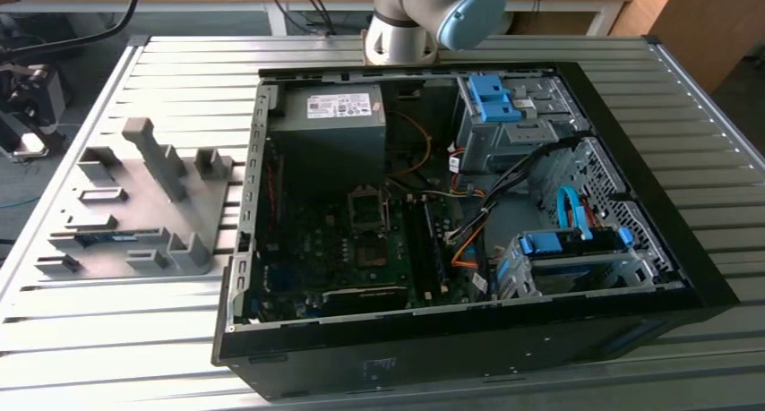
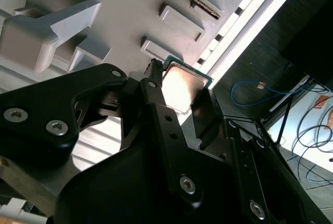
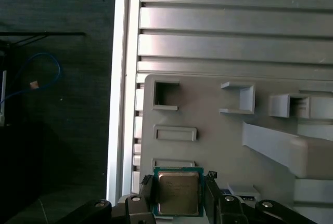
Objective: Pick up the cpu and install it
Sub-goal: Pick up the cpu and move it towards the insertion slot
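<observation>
Here, in both wrist views, the gripper [image 3: 179, 178] [image 2: 182, 78] is closed on the cpu [image 3: 178, 193] [image 2: 182, 86]. A black finger [image 3: 147, 190] presses against one edge of the chip, and a second finger against the opposite edge. The cpu is a small flat square with a dull silver top and a thin green border. Its metal face is turned toward the cameras.

The chip sits over the grey fixture tray [image 3: 218, 146] [image 2: 130, 5], close to the tray's edge and just beside a shallow rectangular pocket [image 3: 175, 133]. The chip hangs clear of the tray. In the second wrist view, a long dark stick [image 2: 195, 0] stands in a narrow slot of the tray, apart from the chip.

In the exterior view, the tray [image 1: 143, 214] lies on a slatted metal table [image 1: 143, 339], toward the exterior view's left. Just beside it, toward the exterior view's right, an open computer case [image 1: 478, 339] lies on its side. Inside the case are a dark motherboard [image 1: 347, 250], a grey box with a white label [image 1: 329, 124] and blue drive brackets [image 1: 490, 98]. The base of the robot arm [image 1: 418, 17] rises at the far edge of the table, behind the case.
</observation>
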Robot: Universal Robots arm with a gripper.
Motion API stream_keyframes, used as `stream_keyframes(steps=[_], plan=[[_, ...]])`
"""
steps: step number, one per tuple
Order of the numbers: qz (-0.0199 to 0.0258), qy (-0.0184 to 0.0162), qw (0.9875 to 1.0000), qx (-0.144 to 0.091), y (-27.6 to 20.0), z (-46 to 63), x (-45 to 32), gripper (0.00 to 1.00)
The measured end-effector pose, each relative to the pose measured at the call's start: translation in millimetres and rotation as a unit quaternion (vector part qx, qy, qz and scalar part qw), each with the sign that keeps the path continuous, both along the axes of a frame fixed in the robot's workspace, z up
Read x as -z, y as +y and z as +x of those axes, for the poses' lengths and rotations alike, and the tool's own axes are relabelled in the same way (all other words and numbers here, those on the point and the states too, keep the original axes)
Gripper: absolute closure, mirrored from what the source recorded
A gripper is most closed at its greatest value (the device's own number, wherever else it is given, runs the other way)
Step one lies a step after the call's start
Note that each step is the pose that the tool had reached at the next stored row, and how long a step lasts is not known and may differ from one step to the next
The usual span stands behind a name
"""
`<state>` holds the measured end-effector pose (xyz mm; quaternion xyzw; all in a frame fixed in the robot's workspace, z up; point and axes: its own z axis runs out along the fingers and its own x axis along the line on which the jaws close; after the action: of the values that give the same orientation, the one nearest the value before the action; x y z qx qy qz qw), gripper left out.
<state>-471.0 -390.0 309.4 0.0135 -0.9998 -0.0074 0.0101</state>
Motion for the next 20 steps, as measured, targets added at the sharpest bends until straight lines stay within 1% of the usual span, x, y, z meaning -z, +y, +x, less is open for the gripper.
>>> stream_keyframes(steps=[20], plan=[[0.0, 0.0, 1.0, 0.0, 0.0, 0.0, -18.1, 0.53]])
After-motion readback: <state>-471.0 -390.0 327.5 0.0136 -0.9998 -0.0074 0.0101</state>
